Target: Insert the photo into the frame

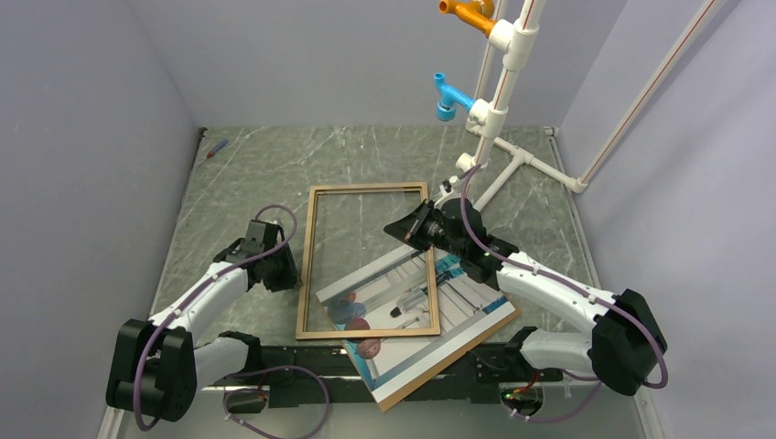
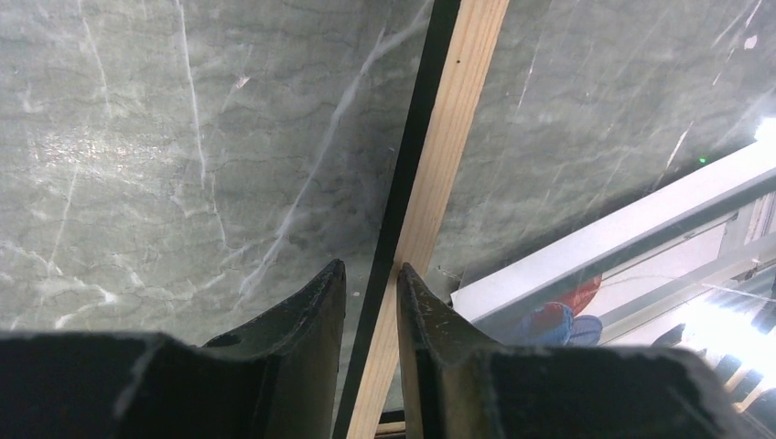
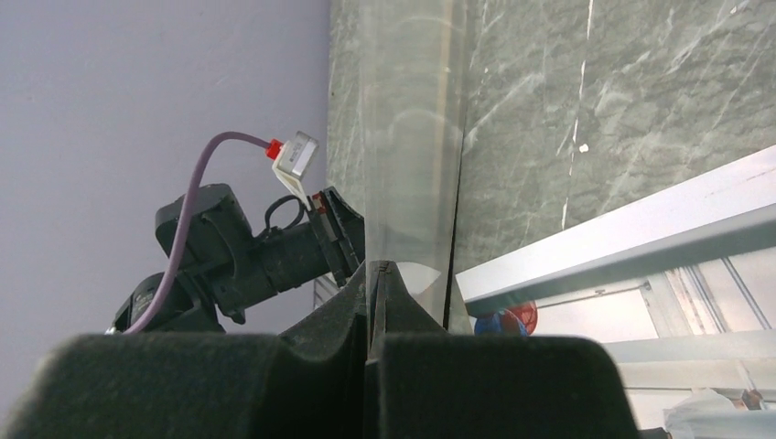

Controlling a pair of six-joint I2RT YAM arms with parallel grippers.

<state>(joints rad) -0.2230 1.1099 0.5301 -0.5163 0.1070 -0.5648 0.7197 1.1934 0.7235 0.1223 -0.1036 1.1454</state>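
Note:
The frame [image 1: 366, 188], light wood face up, lies mid-table. Its near right corner overlaps the photo [image 1: 462, 306], which lies picture up on a brown backing board [image 1: 458, 359]. My left gripper [image 1: 293, 273] is on the frame's left rail. In the left wrist view its fingers [image 2: 371, 270] stand close on either side of the rail [image 2: 448, 137], with the photo [image 2: 641, 247] to the right. My right gripper [image 1: 401, 229] sits just inside the right rail. In the right wrist view its jaws [image 3: 380, 265] are pressed together on the edge of a clear sheet [image 3: 407, 137], beside the photo [image 3: 641, 265].
A white pipe stand [image 1: 499, 110] with orange and blue fittings rises at the back right, and its foot reaches close to the right arm. A small red and blue tool [image 1: 216, 148] lies at the far left corner. Grey walls close in on three sides.

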